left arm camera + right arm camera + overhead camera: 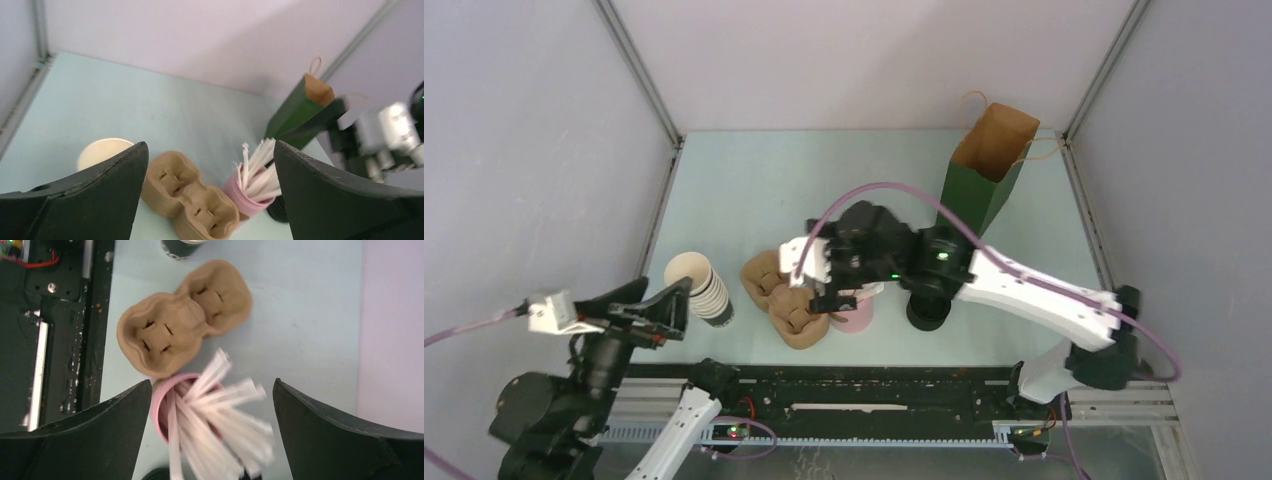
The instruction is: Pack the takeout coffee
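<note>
Masking pink straw holder [861, 320]: right hand [211, 390]

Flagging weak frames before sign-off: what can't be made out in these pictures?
- Top view: the black round item beside the pink straw holder sits mostly under the right arm; lidded cup or lid stack, cannot tell.
- Right wrist view: the straws are blurred; the cup stack is cut off by the top edge.
- Top view: the green bag has its inside hidden by its own walls.
</note>
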Available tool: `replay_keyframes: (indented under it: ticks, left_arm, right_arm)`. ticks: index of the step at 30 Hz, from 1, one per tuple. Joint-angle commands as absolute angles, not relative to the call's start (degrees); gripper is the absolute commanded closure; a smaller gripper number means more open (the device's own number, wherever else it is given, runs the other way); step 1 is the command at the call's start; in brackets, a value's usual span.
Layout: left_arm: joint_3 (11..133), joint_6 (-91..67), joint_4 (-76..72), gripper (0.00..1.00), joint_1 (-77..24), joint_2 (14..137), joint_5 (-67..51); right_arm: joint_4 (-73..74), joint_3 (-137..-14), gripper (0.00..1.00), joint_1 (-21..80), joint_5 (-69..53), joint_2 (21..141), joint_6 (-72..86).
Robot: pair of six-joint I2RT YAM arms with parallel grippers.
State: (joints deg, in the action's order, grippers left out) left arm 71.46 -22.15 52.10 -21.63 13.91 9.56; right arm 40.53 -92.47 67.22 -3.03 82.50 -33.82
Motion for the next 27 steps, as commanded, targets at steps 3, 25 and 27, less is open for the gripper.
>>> replay_keyframes:
  ticks: [3,25,27]
  left_arm:
    - [78.2,-18.3,57.1,0.0,-22.6,12.2,21.9]
    - [82.7,-16.3,63.4,0.0,-27.4,12.9,25.0]
    - [82.5,-16.2,63.3,0.0,-27.5,13.0,25.1]
  right_arm:
    - [42.9,-103.4,0.05,68.1,-13.4,97.7,-51.9]
    - [58.7,-125.2,0.24,63.9,-24.5,123.1,-57.8]
    - [58.3,-125.6,0.24,63.7,-24.6,124.0,-58.4]
